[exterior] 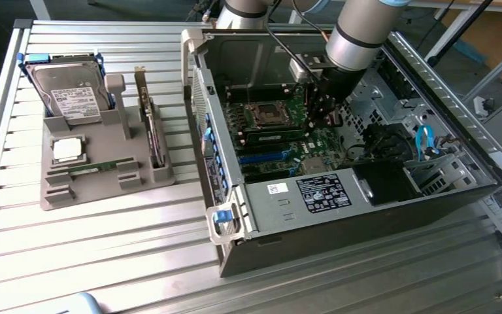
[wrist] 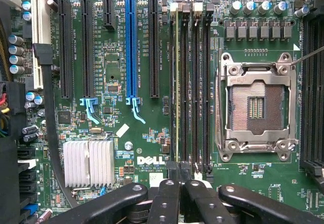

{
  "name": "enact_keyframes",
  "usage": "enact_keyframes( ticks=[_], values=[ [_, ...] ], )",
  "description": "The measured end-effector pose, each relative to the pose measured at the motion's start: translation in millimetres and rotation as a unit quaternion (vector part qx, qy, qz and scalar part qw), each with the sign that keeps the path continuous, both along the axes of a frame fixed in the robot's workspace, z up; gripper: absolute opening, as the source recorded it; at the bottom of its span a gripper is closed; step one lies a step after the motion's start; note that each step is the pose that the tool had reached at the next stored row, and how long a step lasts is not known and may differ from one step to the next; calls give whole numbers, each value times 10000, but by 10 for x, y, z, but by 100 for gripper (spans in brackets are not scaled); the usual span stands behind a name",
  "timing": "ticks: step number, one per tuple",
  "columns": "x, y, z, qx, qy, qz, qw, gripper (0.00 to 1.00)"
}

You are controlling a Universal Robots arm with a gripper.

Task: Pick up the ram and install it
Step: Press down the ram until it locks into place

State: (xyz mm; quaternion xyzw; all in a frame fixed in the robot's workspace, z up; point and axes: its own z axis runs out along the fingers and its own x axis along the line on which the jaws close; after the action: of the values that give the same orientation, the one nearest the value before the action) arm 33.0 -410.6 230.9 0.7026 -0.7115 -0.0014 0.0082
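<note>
The arm is covering part of the motherboard inside the computer case in the exterior view. In the wrist view the gripper is hiding the near ends of the memory slots, and the picture's edge is cutting off its fingers; labels on the board are reading too small
</note>
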Motion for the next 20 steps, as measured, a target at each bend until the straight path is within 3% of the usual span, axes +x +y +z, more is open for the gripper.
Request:
enact_keyframes(
  ticks=[20],
  values=[
    [0, 0, 206, 1, 0, 0, 10000, 11]
  ],
)
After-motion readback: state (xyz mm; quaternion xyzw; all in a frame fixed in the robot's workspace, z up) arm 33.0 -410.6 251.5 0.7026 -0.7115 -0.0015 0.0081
